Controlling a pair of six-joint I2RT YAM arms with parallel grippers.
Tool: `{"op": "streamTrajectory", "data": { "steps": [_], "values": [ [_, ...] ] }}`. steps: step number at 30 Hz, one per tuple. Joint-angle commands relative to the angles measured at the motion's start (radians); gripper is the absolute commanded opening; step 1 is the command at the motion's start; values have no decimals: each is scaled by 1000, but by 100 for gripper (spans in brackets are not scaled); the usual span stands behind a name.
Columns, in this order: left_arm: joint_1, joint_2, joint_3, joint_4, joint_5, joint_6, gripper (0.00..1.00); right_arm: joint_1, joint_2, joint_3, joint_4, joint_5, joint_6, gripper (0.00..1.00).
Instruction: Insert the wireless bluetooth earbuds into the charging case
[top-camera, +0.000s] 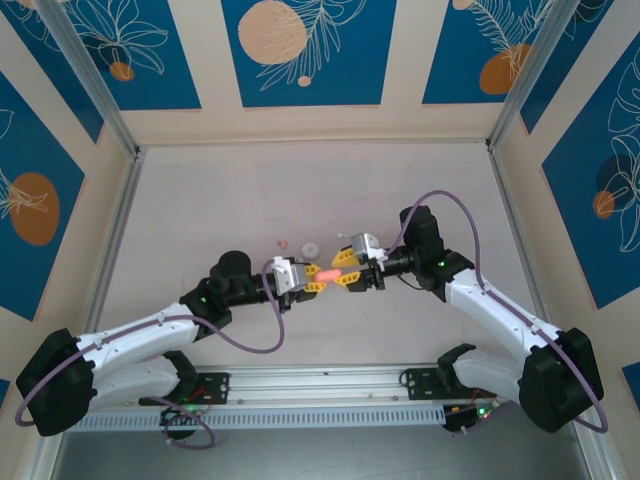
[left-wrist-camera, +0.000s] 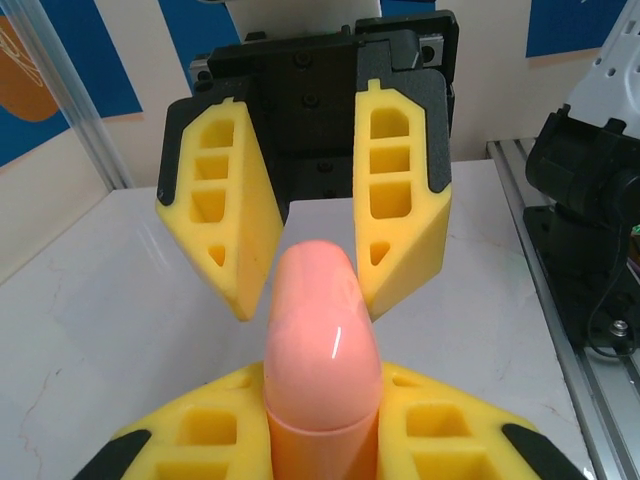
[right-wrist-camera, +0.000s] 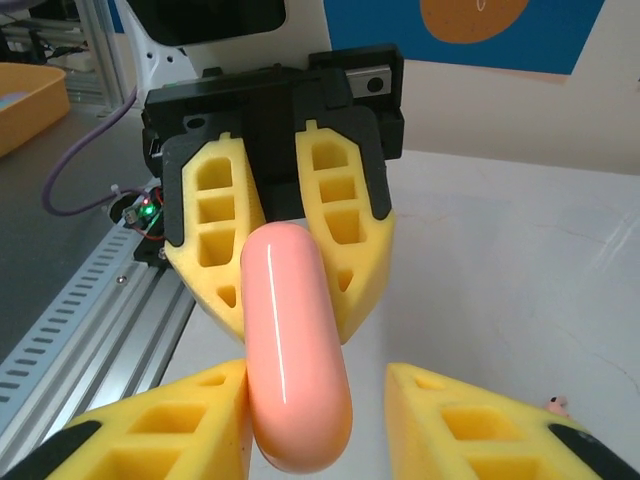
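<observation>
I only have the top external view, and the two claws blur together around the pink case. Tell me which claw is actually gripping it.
Observer: The left claw. In the right wrist view its fingers press the charging case from both sides.
Operator: Now check the right claw.
Observer: The right claw is open. One finger sits against the case, and the other stands clear of it, with bare table showing in the gap.
Operator: Report the lid.
Observer: It looks closed. The left wrist view shows a seam across the case near the left claw's fingertips, with no opening along it.
</observation>
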Motion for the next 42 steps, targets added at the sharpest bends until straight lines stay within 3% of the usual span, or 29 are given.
{"op": "streamTrajectory", "data": {
  "steps": [1,20,24,31,36,42],
  "values": [
    [-15,0,12,-26,91,31,20,-33,-22,-8,84,49,43,38],
    [-13,14,-4,1,26,4,18,-54,-64,-43,122,50,103,41],
    [-1,35,-38,68,-37,-42,17,-58,-80,-36,123,37,140,44],
    [63,85,-100,214,-43,-155,17,-65,-91,-3,74,64,218,47],
    [109,106,-126,235,-97,-213,16,-66,-57,79,-70,269,385,47],
    [125,82,-148,173,-182,-242,16,-72,114,279,-426,679,691,46]
  ]
}}
